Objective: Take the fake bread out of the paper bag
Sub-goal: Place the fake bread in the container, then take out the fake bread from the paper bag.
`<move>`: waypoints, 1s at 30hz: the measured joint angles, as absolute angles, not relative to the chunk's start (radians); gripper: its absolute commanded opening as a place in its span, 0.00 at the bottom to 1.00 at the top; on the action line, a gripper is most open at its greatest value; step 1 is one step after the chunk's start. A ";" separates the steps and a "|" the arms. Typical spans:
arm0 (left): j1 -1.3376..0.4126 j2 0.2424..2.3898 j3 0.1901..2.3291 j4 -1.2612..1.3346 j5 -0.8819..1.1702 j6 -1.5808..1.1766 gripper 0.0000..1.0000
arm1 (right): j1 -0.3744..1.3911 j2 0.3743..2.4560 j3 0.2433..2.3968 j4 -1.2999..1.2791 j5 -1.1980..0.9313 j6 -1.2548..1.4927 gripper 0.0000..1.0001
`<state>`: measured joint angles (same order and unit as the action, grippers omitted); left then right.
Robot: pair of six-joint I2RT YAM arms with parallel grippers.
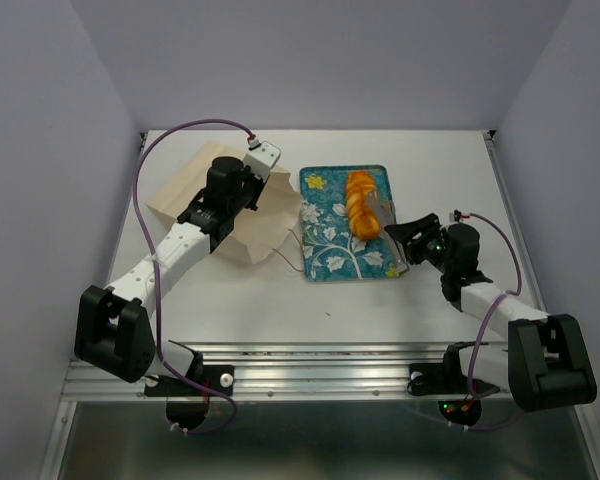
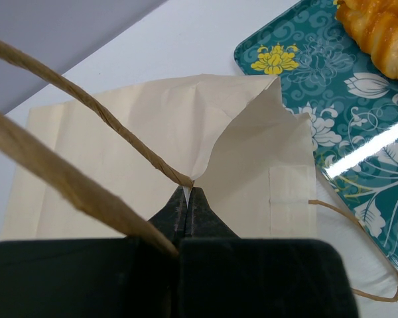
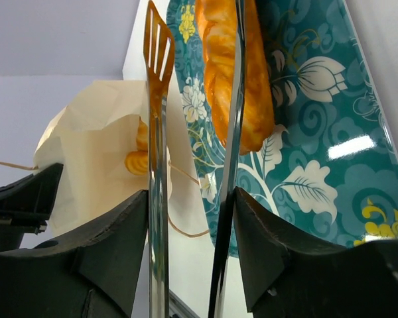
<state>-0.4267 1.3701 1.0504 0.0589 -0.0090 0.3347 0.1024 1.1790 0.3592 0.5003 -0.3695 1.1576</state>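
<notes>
The paper bag (image 1: pixel 185 185) sits open at the back left. My left gripper (image 2: pixel 188 192) is shut on its mouth edge where a string handle (image 2: pixel 86 106) joins. A small golden bread (image 3: pixel 136 161) shows in the bag's mouth. The long ridged loaf (image 1: pixel 361 203) lies on the teal floral tray (image 1: pixel 320 250). My right gripper (image 3: pixel 191 199) holds metal tongs (image 3: pixel 158 132). The tongs' blades stand apart and reach to the loaf (image 3: pixel 219 59). I cannot tell whether they touch it. No third bread shows.
The tray (image 2: pixel 305 59) sits right beside the bag's mouth, with a loose string handle (image 2: pixel 378 265) trailing onto the table in front of it. Grey walls close in the table at the back and both sides.
</notes>
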 measured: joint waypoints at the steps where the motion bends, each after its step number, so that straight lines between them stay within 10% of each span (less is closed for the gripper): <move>1: -0.427 1.370 1.050 0.059 -0.009 0.335 0.00 | 0.099 1.178 0.359 0.497 -0.370 1.156 0.58; 19: -0.427 1.335 1.013 0.045 0.064 0.389 0.00 | 0.091 1.039 0.417 0.294 -0.344 0.969 0.55; 30: -0.430 1.206 0.955 0.001 0.207 0.448 0.00 | 0.151 1.107 0.478 0.312 -0.695 0.741 0.52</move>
